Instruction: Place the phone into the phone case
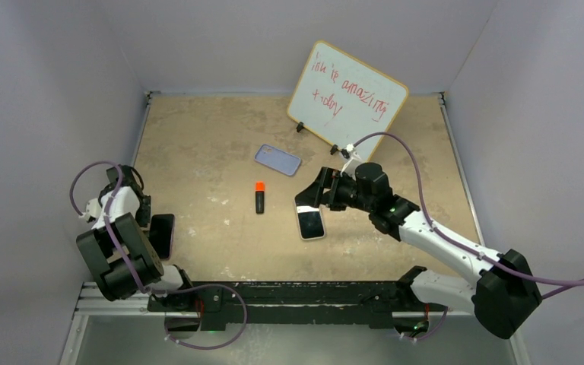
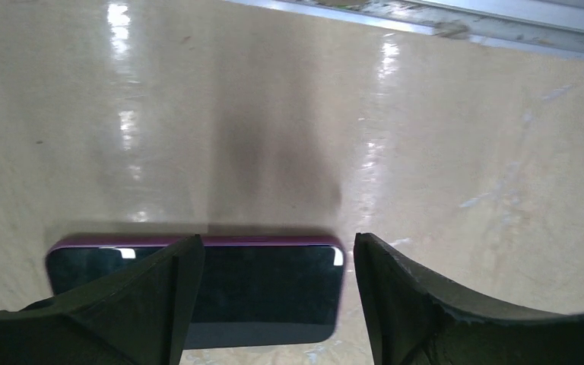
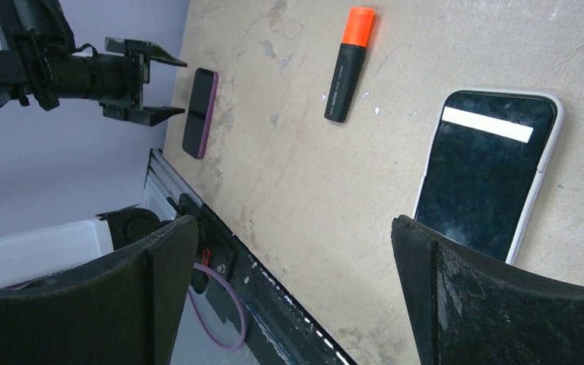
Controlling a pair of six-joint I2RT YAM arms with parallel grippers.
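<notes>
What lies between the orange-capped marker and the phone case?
Nothing: only bare tabletop separates the marker from the phone case, as the top view shows.

Left arm [image 1: 118,258] folded back, left gripper [image 2: 274,251] angled down, jaws apart; right arm [image 1: 441,243] stretched forward, right gripper [image 3: 293,228] spread wide.

Both arms are the same build tbh: left arm [image 1: 122,204] and right arm [image 1: 445,242] have white links with chunky black joint housings. A thin purple cable [image 1: 414,163] loops loose along each. The left end effector [image 2: 274,255] and right end effector [image 3: 295,224] have matte black wedge fingers [image 3: 471,304], edges a bit scuffed. Tiny green lights [image 1: 414,332] near the bases.
</notes>
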